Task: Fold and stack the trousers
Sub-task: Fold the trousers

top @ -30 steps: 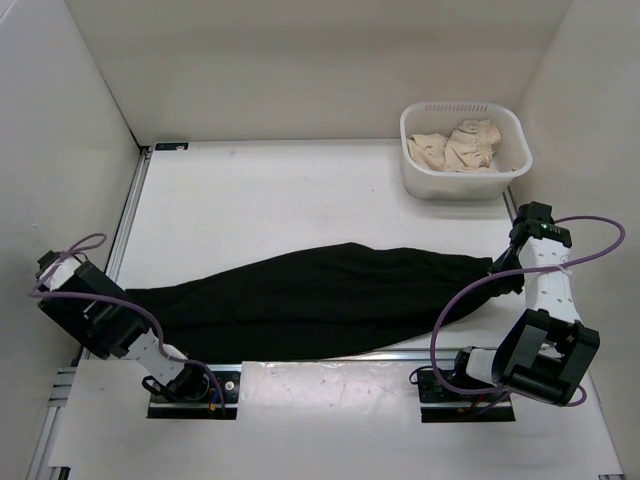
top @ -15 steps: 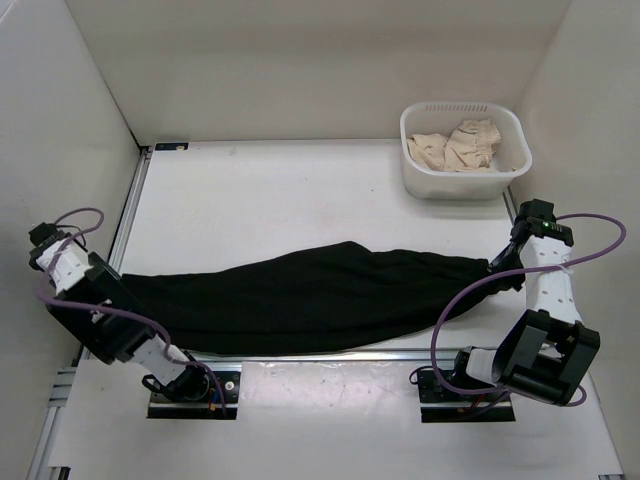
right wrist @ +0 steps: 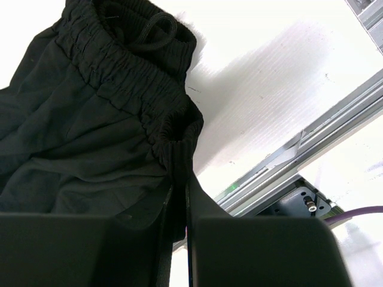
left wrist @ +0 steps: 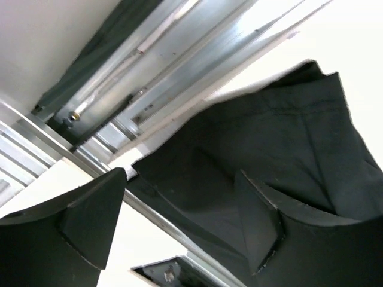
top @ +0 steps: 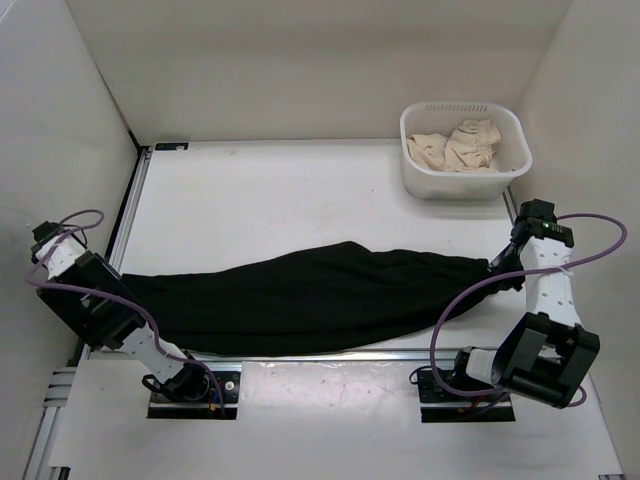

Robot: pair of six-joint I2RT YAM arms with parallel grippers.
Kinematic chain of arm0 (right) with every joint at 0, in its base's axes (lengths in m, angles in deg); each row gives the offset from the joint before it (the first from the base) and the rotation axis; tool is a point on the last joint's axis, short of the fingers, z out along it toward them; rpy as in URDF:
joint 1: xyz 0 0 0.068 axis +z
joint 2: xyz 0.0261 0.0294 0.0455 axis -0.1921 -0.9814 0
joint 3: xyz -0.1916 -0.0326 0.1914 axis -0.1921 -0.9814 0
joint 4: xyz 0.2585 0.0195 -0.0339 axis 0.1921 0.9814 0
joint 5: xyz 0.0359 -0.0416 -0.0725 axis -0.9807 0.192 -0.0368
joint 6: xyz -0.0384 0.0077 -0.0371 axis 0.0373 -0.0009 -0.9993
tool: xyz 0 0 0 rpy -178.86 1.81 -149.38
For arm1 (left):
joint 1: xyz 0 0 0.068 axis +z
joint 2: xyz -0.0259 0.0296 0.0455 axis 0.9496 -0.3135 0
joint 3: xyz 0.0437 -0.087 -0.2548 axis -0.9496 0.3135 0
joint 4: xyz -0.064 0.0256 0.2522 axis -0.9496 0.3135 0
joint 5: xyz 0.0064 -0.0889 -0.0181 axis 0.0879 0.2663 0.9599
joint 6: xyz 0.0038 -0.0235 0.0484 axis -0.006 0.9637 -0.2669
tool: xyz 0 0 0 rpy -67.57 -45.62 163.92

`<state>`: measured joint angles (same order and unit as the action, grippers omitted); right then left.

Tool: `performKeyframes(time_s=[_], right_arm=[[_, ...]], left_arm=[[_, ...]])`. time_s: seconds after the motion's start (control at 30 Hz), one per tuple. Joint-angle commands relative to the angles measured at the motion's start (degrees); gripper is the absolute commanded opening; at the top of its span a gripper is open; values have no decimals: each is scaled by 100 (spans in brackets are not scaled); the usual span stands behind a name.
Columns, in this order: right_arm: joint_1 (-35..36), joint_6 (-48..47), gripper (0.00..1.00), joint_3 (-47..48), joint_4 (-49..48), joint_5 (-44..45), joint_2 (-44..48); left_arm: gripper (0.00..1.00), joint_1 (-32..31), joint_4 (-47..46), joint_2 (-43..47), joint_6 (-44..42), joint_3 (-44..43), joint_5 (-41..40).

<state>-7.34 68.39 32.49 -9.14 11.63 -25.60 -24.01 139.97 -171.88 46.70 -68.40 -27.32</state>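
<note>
Black trousers [top: 300, 300] lie stretched along the near edge of the table [top: 300, 190], the right gripper [right wrist: 178, 197] clamped on their waistband [right wrist: 137, 78] (drawstring end), the left gripper [left wrist: 179, 203] gaping above the hems [left wrist: 311, 78]; a one-sided tug could drag the cloth crooked.

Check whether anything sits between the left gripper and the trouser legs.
Nothing visible does: the open left gripper hangs right over the leg end of the trousers, no other thing between them. The basket stands apart at the far right.
</note>
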Motion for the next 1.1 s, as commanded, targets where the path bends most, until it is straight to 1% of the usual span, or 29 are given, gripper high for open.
performKeyframes(time_s=[0.0, 0.1, 0.17, 0.23, 0.33, 0.37, 0.43, 0.53, 0.67, 0.73, 0.77, 0.87, 0.97, 1.0, 1.07], right_arm=[[-39, -62, 0, 10, 14, 7, 211], [-39, -62, 0, 10, 14, 7, 211], [-39, -62, 0, 10, 14, 7, 159], [-39, -62, 0, 10, 14, 7, 158], [-39, -62, 0, 62, 14, 7, 158], [-39, -62, 0, 62, 14, 7, 158], [-39, -62, 0, 62, 14, 7, 158], [-39, -62, 0, 62, 14, 7, 158], [-39, -62, 0, 62, 14, 7, 158], [-39, -62, 0, 62, 14, 7, 158], [-39, -62, 0, 62, 14, 7, 158], [-39, -62, 0, 62, 14, 7, 158], [-39, -62, 0, 62, 14, 7, 158], [-39, -62, 0, 62, 14, 7, 158], [-39, -62, 0, 114, 14, 7, 158]], left_arm=[[85, 62, -283, 191, 58, 392, -494], [85, 62, -407, 191, 58, 525, -547], [85, 62, -407, 8, 58, 525, -547], [80, 62, -407, -98, 58, 525, -616], [77, 62, -407, -230, 58, 665, -827], [73, 62, -407, -230, 58, 666, -828], [67, 62, -407, -230, 58, 823, -907], [62, 62, -407, -230, 58, 964, -1038], [61, 62, -407, -230, 58, 1087, -1039], [64, 62, -407, -283, 58, 1149, -978], [69, 62, -354, -283, 58, 1210, -899], [69, 62, -354, -230, 58, 1211, -810], [52, 62, -293, -178, 58, 1036, -749], [38, 62, -292, -178, 58, 983, -749], [30, 62, -222, -125, 58, 921, -749]])
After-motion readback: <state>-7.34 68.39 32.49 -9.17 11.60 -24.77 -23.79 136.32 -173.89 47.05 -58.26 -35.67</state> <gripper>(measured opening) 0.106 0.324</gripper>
